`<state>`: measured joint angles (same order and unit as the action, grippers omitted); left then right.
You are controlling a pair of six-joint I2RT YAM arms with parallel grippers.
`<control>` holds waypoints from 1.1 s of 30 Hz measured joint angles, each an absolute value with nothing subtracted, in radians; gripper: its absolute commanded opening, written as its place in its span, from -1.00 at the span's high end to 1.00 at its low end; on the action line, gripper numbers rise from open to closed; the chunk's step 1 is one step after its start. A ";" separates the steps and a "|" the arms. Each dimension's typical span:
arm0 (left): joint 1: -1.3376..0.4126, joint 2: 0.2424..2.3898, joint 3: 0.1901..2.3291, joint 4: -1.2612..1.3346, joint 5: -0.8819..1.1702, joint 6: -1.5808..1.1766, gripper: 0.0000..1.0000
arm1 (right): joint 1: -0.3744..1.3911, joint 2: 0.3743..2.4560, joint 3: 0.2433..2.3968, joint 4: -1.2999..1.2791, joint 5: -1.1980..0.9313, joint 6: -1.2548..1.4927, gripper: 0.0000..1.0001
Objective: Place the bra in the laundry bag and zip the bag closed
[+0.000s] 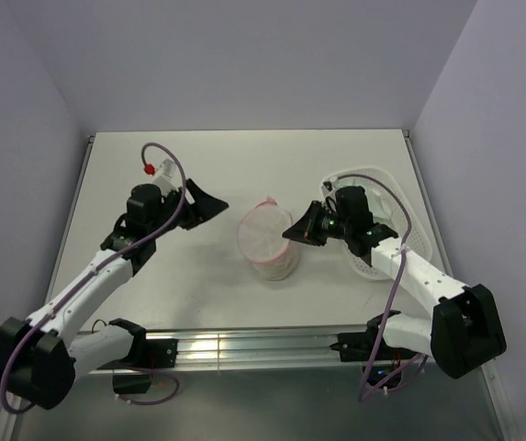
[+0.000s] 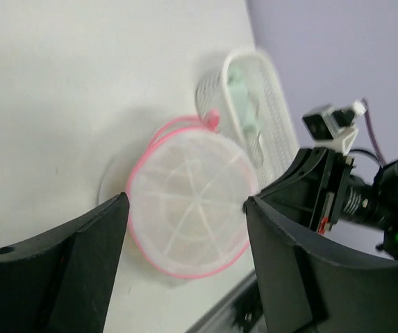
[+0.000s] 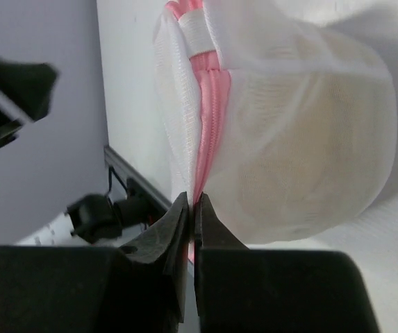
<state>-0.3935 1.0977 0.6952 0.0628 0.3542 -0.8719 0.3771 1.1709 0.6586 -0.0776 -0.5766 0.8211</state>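
The laundry bag [image 1: 264, 239], a round white mesh pouch with a pink zipper rim [image 3: 212, 118], stands mid-table between the arms. A pale yellowish shape, the bra [image 3: 310, 173], shows dimly through the mesh in the right wrist view. My right gripper [image 1: 292, 230] [image 3: 194, 201] is shut on the pink zipper rim at the bag's right side. My left gripper [image 1: 209, 204] [image 2: 186, 201] hangs open to the left of the bag, apart from it, with nothing between its fingers [image 2: 94, 236]. In the left wrist view the laundry bag [image 2: 192, 201] lies beyond the open jaws.
A white perforated basket [image 1: 393, 188] [image 2: 271, 111] sits at the right, behind the right arm, with a pale mint garment [image 2: 242, 97] inside. The metal rail [image 1: 244, 349] runs along the table's near edge. Purple walls close in the table on three sides.
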 measured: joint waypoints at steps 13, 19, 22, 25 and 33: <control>-0.477 0.990 0.886 -0.223 0.118 -0.767 -0.09 | 0.632 1.384 1.212 -0.316 -0.004 1.112 1.00; -0.670 1.032 0.844 -0.166 0.071 -0.776 0.15 | 0.665 1.416 1.194 -0.421 0.124 1.253 1.00; -0.735 1.082 0.801 -0.111 0.060 -0.779 0.18 | 0.665 1.416 1.159 -0.444 0.146 1.285 1.00; -0.775 1.130 0.773 -0.062 0.052 -0.778 0.22 | 0.665 1.419 1.154 -0.468 0.154 1.293 1.00; -0.827 1.198 0.710 0.128 0.056 -0.775 0.16 | 0.665 1.471 1.151 -0.467 0.140 1.291 1.00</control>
